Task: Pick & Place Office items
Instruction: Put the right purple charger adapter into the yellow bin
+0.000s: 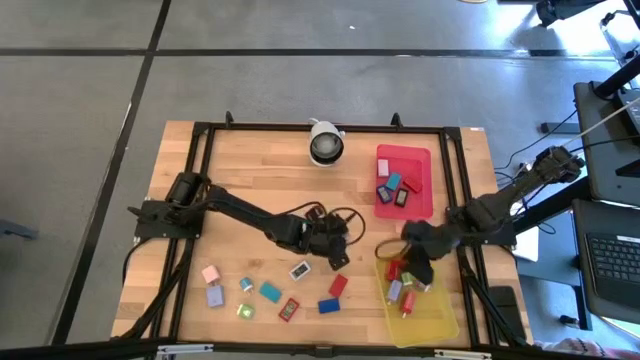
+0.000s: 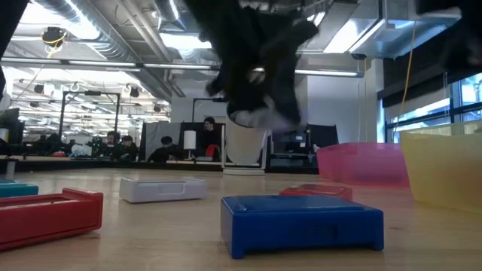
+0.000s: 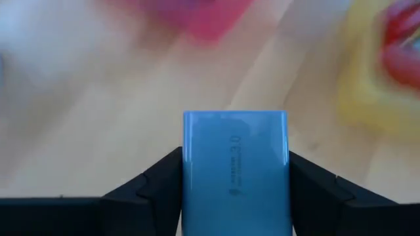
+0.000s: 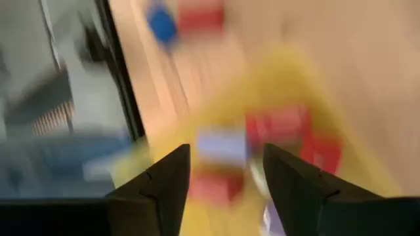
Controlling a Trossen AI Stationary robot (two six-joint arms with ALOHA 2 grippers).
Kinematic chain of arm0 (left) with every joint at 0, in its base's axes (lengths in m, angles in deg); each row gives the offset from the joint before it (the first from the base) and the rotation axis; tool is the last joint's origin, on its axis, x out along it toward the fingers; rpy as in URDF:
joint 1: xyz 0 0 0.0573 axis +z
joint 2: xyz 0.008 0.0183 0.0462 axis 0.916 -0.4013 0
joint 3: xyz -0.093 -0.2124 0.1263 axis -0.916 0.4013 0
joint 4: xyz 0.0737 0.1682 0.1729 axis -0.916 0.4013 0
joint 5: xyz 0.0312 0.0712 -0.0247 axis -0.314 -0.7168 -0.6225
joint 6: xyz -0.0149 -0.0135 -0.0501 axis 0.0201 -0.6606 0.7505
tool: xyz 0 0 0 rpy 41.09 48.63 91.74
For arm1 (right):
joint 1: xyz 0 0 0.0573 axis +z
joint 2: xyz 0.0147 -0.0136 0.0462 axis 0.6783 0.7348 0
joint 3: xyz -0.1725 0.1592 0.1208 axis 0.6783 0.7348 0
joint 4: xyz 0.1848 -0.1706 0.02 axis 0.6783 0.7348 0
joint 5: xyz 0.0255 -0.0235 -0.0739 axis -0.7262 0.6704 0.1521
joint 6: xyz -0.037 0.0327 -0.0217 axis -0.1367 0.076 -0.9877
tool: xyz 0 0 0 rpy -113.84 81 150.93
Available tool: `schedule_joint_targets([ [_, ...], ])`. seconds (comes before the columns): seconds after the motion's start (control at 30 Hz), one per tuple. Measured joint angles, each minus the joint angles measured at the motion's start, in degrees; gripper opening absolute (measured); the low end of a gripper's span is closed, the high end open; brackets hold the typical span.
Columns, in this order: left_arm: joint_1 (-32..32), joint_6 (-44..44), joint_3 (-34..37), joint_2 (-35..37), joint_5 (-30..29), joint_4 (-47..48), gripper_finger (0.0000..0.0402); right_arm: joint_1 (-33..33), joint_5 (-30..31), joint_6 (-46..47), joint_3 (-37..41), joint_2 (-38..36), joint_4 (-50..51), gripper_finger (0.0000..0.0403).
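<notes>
- High view: the left pincer [image 1: 335,243] is hanging over the middle of the wooden bench [image 1: 250,180], near a red block [image 1: 338,286]. The right pincer [image 1: 420,268] is hanging over the yellow tray [image 1: 440,325], where some red and lilac office items [image 1: 400,285] are lying. The red tray [image 1: 420,160] is holding several more small blocks. A white round container [image 1: 325,143] is standing at the far edge. Other blocks are lying loose at the near side: a pink block [image 1: 211,273], a lilac block [image 1: 215,295], a teal block [image 1: 270,291], a blue block [image 1: 328,306] and a white labelled block [image 1: 301,270].
- Low view: a dark arm is coming down from above, blurred. A blue block [image 2: 301,222] is lying in front, a red one [image 2: 49,214] at the left, a white one [image 2: 162,188] behind. People are sitting in the room beyond.
- Left wrist view: the left pincer [image 3: 235,190] is clamping a light blue block [image 3: 235,170] between its two fingers [image 3: 157,183]. The block is carrying small writing; only "3.0" is readable.
- Right wrist view: the right pincer [image 4: 226,177] is standing apart with nothing between its fingers [image 4: 167,180], above the yellow tray [image 4: 289,72]. The items below are blurred, and no label is readable.
</notes>
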Motion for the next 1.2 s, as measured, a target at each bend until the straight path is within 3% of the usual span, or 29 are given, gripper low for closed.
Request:
schedule_joint_targets([
  [0.2, -3.6, -14.4, -5.6, 0.1, -11.9, -1.3, 0.0214, -2.9, 18.7, -0.1, -2.5, -1.2, -10.3, 0.0183],
  [0.4, -5.4, -22.4, -9.3, 0.1, -24.5, -1.3, 0.0216, -7.4, 21.2, 1.5, -2.7, 0.4, -17.2, 0.0203],
  [0.5, -5.8, -24.1, -10.6, 0.1, -27.6, -1.3, 0.0217, -9.2, 21.6, 3.1, -2.6, 1.0, -18.0, 0.0227],
  [0.7, -5.9, -23.7, -12.8, 0.1, -27.6, -1.7, 0.0218, -11.8, 21.7, 3.1, -2.7, 2.3, -21.9, 0.0274],
  [0.87, -5.9, -24.5, -13.1, 0.1, -27.3, -5.3, 0.0218, -12.7, 21.2, 3.1, -2.6, 3.8, -23.4, 0.0290],
  [1.07, -5.8, -28.3, -13.1, 0.1, -26.2, -8.9, 0.0219, -12.7, 21.1, 3.1, -2.6, 6.3, -26.4, 0.0278],
  [1.2, -6.0, -31.1, -13.1, 0.1, -26.2, -9.7, 0.0219, -12.7, 21.0, 3.1, -2.7, 7.1, -27.7, 0.0241],
])
